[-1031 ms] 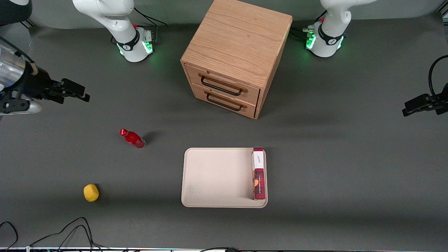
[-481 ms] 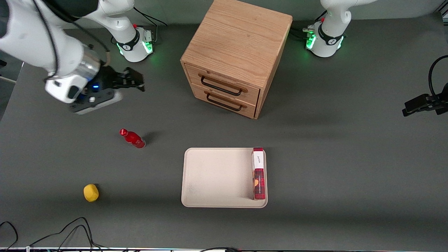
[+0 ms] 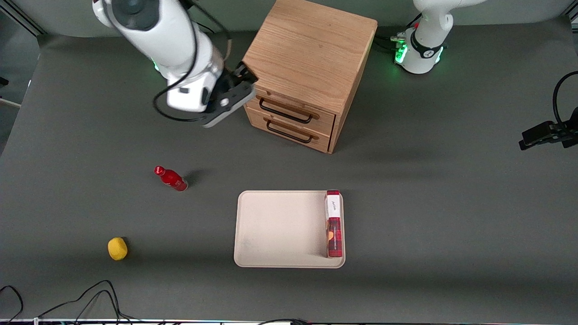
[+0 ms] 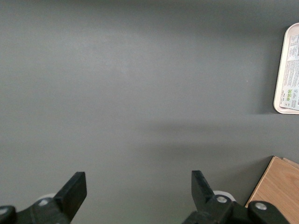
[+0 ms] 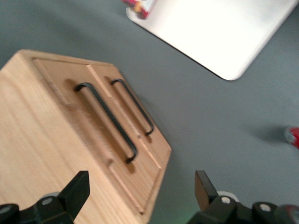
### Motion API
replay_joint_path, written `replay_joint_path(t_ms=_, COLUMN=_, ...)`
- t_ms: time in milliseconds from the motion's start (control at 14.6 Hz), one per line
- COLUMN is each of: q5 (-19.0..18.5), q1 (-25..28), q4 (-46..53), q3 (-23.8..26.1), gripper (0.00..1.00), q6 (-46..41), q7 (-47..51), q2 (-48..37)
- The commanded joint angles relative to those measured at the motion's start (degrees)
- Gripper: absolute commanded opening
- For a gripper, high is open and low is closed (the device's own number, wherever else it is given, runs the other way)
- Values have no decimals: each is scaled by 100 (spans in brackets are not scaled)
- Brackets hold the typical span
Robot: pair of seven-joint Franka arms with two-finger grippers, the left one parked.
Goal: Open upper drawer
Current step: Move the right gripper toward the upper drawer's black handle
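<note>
The wooden cabinet (image 3: 311, 54) stands near the back of the table with two drawers, both shut. The upper drawer (image 3: 316, 118) is the top one and carries a black bar handle (image 3: 285, 111); in the right wrist view that drawer (image 5: 81, 109) and its handle (image 5: 108, 120) lie next to the cabinet's top. My gripper (image 3: 247, 76) hangs at the cabinet's upper front corner, at the end toward the working arm, just above the upper drawer's end. My gripper (image 5: 140, 191) is open, its fingers wide apart with nothing between them, touching neither the handle nor the drawer.
The lower drawer (image 3: 301, 141) has a matching handle (image 3: 289, 132). A beige tray (image 3: 280, 225) holding a red box (image 3: 333, 224) lies nearer the camera than the cabinet. A red bottle (image 3: 171, 179) and a yellow ball (image 3: 117, 248) lie toward the working arm's end.
My arm has swung from the working arm's end of the table over to the cabinet's front corner. The drawers and the other objects have not moved.
</note>
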Motion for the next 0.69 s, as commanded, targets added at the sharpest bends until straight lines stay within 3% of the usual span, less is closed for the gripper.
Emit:
replay_joint_path(t_ms=0, q5=5, q1=244, q4=417, q3=172, gripper=100, q6=142, q7=-508, q2=318)
replay_joint_path(t_ms=344, q5=-179, q1=270, q4=373, q3=235, gripper=100, q6=319, q7=-1010, q2=327)
replay_joint_path(t_ms=618, q5=-723, q1=253, q4=76, q3=489, gripper=100, q6=529, q7=-1537, q2=538)
